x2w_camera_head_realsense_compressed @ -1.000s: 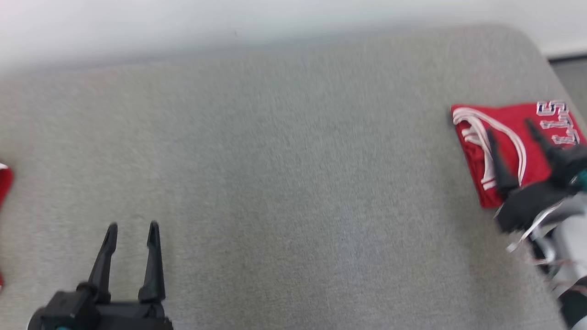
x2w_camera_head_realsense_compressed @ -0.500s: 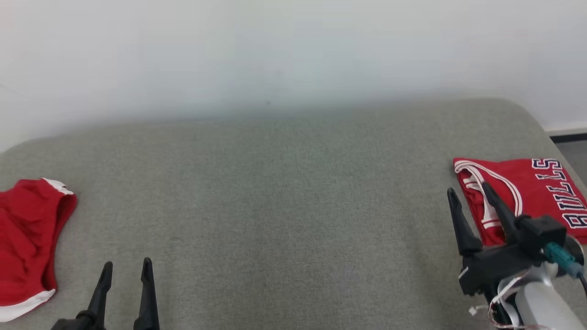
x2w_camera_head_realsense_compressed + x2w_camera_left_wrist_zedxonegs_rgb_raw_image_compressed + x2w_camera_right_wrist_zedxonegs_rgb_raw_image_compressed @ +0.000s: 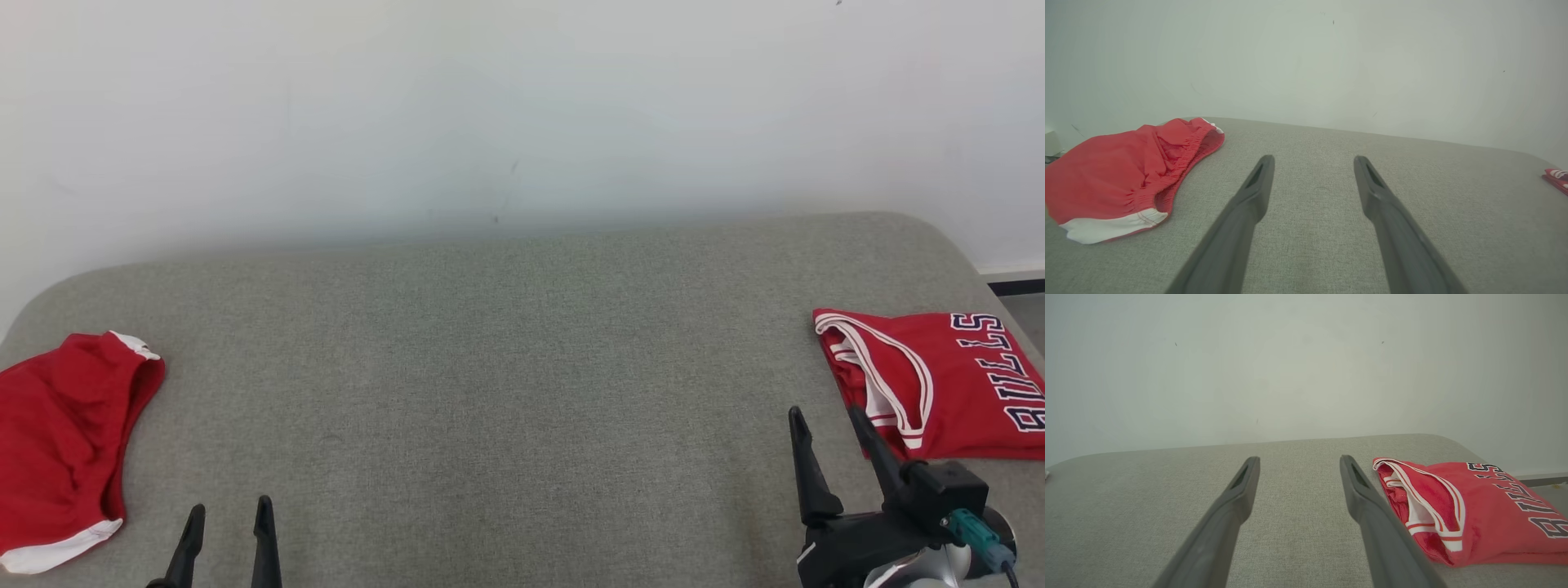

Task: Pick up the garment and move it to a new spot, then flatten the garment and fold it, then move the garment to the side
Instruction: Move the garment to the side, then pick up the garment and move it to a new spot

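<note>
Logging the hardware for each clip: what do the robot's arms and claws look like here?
The left claw and right claw each have two long, slim, dark fingers tapering to points, with a narrow slot near each tip. The right claw's fingers rise from a blocky black base, where a teal plug with a dark cable sits, joined to a silvery-grey forearm.

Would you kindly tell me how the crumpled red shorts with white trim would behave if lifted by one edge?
The crumpled red fabric shorts would probably sag and drape, since they lie limp in soft folds. Their gathered waistband may stretch when pinched. They look thin, so likely light.
</note>
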Controlling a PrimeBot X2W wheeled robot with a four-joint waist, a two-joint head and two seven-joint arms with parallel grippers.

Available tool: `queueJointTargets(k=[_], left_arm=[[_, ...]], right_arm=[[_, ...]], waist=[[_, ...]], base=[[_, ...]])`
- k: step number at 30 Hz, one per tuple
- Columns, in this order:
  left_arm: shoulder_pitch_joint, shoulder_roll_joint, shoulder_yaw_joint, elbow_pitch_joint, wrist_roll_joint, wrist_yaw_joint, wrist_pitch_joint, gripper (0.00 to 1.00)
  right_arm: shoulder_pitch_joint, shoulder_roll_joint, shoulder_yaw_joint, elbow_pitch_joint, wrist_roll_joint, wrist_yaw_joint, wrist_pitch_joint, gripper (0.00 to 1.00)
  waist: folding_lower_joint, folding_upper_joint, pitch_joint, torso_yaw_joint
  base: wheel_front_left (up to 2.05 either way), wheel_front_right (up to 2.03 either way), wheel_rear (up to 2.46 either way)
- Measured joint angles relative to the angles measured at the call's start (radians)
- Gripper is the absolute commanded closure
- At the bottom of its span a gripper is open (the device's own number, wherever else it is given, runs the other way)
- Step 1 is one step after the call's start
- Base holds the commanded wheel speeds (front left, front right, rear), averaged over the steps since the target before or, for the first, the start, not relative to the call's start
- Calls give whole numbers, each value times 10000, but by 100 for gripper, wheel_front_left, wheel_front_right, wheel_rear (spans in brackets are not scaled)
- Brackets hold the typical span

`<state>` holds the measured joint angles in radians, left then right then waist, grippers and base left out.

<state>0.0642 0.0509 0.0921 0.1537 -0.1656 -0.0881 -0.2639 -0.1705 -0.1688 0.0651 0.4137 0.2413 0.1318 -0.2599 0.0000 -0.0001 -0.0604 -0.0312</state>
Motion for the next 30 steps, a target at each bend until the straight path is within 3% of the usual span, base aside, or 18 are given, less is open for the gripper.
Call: queueJointTargets(k=[17,30], left_arm=[[253,0,-194,-36,-128,263,2,0],[253,-4,-355,-165,-163,382,0,0]], right_arm=[[181,67,148,-71,33,0,-15,0],[72,23,249,-69,-71,0,-15,0]], waist=[[0,0,55,-231],[0,1,-10,162]], base=[[0,0,0],[0,0,0]])
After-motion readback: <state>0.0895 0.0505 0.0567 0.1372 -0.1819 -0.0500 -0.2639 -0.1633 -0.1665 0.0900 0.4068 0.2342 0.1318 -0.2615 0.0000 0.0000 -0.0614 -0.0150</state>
